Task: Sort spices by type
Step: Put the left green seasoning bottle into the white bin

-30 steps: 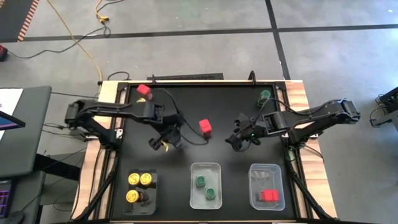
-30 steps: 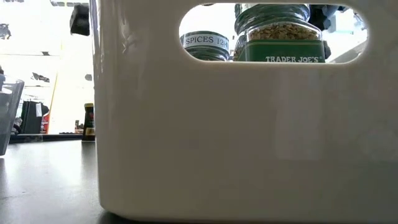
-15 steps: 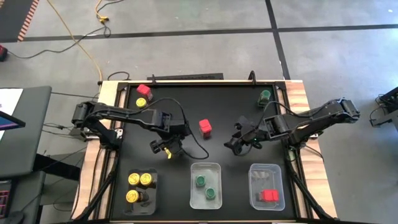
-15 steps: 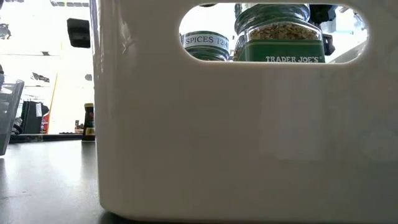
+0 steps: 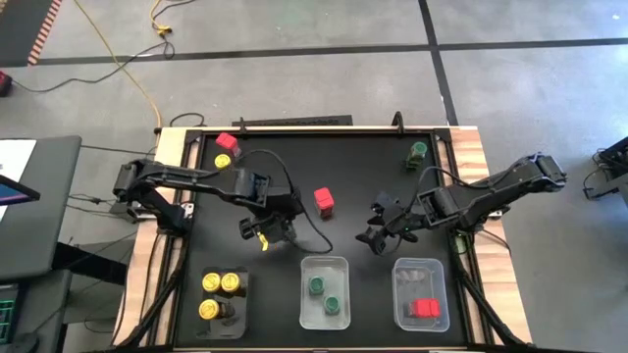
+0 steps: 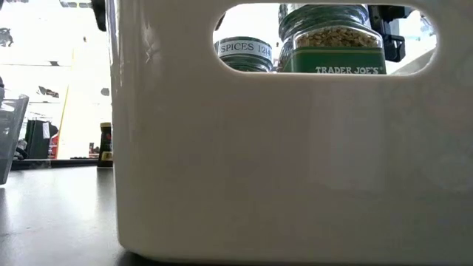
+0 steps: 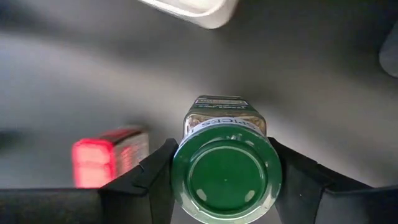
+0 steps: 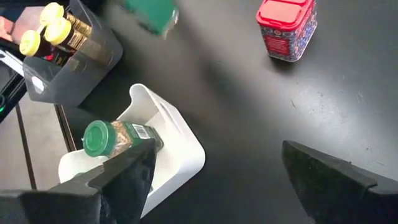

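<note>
My left gripper hangs over the table's left middle, shut on a dark spice jar with a round green lid. In the high view the hand hides this jar. My right gripper stands open above the mat, right of centre, with nothing between its fingers. Loose jars stand on the mat: a red-lidded one at the centre, a red and a yellow at the far left, and a green at the far right. My left gripper pinches the green-lidded jar between its two fingers, which sit on opposite sides of the lid's rim. The fingers come steeply from above. The jar hangs below them, lid uppermost, lifted clear of the mat.
Three trays line the near edge. The left tray holds three yellow-lidded jars, the middle tray two green, and the right tray red ones. The middle tray's wall fills the low view.
My left gripper has drifted a little toward the table's right and near edges with the jar and has rolled about its own axis. My right gripper, still open, has swung toward the near edge, closer to the trays.
</note>
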### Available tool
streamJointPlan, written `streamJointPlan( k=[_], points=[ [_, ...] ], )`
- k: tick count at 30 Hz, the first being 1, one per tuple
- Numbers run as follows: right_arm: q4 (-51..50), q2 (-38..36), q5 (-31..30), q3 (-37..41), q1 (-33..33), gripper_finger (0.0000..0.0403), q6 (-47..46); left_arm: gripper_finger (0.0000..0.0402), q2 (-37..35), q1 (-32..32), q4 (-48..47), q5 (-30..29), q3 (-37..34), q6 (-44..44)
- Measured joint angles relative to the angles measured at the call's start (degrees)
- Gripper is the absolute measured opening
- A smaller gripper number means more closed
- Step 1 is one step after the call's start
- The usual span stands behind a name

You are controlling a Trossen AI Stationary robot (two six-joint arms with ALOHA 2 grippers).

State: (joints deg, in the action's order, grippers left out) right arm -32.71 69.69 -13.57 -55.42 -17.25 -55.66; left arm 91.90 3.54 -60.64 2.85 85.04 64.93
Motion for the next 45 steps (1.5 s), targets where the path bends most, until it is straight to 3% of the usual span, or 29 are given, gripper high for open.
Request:
streamJointPlan(
  k=[7,16,23,32,45],
  points=[
    [0.0,0.0,0.0,0.0,0.0,0.0373,0.1,0.02,0.0,-0.4,-3.0,0.4,9.8,-0.1],
    [-0.4,0.0,0.0,0.0,-0.2,0.0373,0.7,0.02,0.2,2.7,5.5,2.6,11.8,-5.5],
    [-2.9,0.0,0.0,0.0,-0.8,0.0373,0.6,0.02,6.7,6.2,5.1,2.9,16.1,-7.1],
    [-3.5,0.0,0.0,0.0,-2.3,0.0373,0.6,0.02,15.6,8.0,-3.6,2.7,24.1,-4.1],
    [-5.3,0.0,0.0,0.0,-5.0,0.0373,0.6,0.02,18.0,11.1,-2.7,3.6,24.9,-3.5]
  ],
)
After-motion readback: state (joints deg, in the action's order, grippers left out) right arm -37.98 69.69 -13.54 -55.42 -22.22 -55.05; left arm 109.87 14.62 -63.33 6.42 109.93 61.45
